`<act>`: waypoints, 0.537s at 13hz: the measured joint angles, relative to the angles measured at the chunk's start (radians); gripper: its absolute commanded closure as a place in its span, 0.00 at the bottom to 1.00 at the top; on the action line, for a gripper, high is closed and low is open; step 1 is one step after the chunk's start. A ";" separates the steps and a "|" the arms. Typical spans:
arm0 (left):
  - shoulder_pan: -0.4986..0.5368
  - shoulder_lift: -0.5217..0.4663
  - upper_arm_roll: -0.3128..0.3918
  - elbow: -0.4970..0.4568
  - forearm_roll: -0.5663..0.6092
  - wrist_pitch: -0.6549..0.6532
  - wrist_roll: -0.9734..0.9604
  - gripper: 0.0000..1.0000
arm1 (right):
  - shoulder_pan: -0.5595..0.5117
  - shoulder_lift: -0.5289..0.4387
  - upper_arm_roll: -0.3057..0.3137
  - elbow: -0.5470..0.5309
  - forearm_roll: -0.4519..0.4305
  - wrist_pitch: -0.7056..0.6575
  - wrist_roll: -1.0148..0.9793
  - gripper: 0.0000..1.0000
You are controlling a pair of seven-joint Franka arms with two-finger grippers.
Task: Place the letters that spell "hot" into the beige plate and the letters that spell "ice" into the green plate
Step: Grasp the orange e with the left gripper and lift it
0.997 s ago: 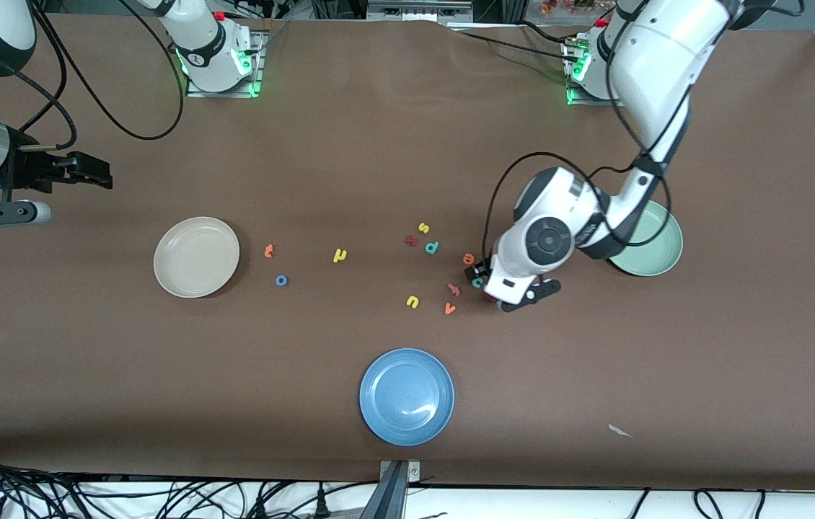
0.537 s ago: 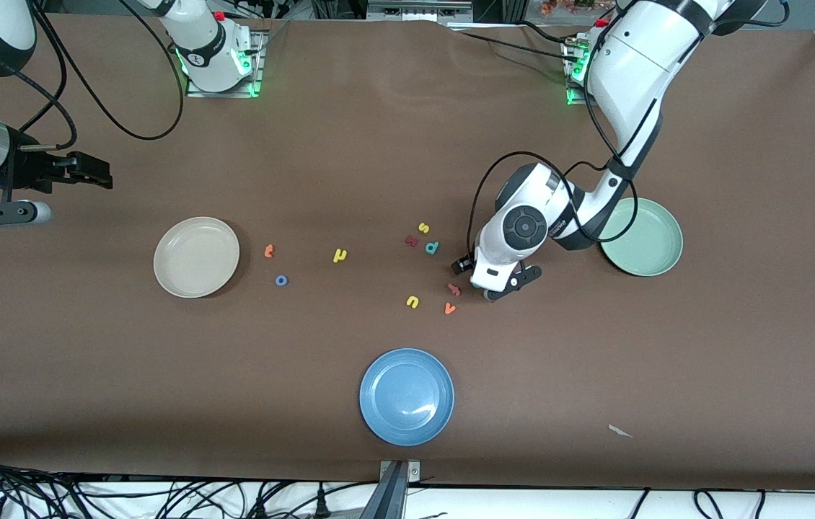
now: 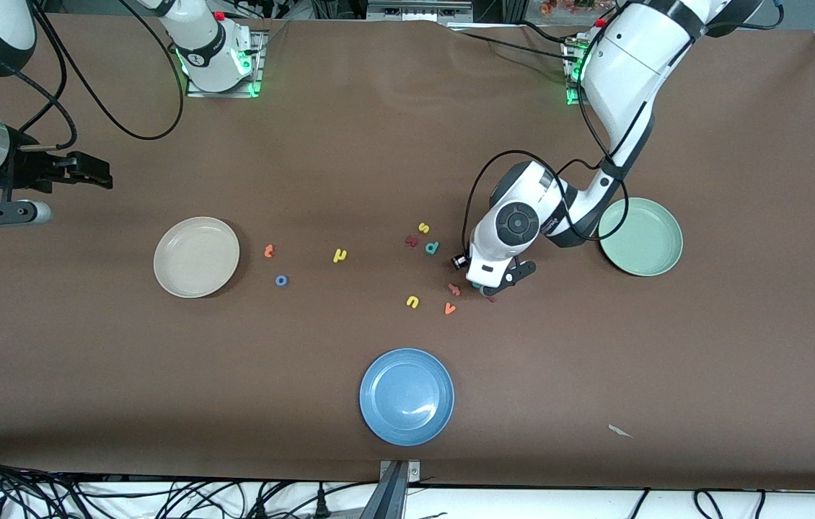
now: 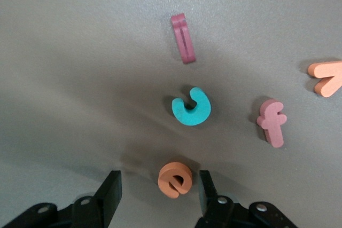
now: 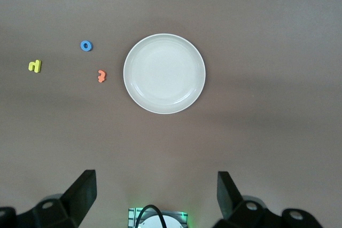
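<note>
In the left wrist view the orange e (image 4: 175, 179) lies flat on the table between the fingers of my left gripper (image 4: 159, 180), which is open with a gap on each side of the letter. Close by lie the teal c (image 4: 192, 107) and the dark red i (image 4: 183, 38). From the front, the left gripper (image 3: 487, 285) is low over this cluster, beside the green plate (image 3: 642, 238). The orange t (image 3: 269, 251), blue o (image 3: 281, 280) and yellow h (image 3: 339, 254) lie near the beige plate (image 3: 196, 257). My right gripper (image 5: 155, 196) waits open, high over the right arm's end of the table.
A pink f (image 4: 272, 123) and an orange v (image 4: 326, 77) lie next to the c. A yellow s (image 3: 423, 228), teal p (image 3: 432, 247) and yellow u (image 3: 412, 301) are scattered mid-table. A blue plate (image 3: 407, 396) sits near the front edge.
My left hand has shifted away from the green plate and settled over the e, covering it in the front view, and its fingers have narrowed. The right arm has not moved.
</note>
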 measured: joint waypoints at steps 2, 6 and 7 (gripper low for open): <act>0.000 0.005 0.000 0.000 0.000 0.012 -0.001 0.57 | 0.000 0.000 0.000 0.000 0.000 0.000 -0.001 0.00; -0.001 0.004 0.000 0.004 -0.001 0.016 -0.002 0.84 | 0.012 -0.001 0.007 0.000 0.000 0.001 -0.002 0.00; -0.001 0.004 0.000 0.004 -0.001 0.016 -0.002 0.91 | 0.013 0.000 0.010 0.000 0.000 0.001 -0.002 0.00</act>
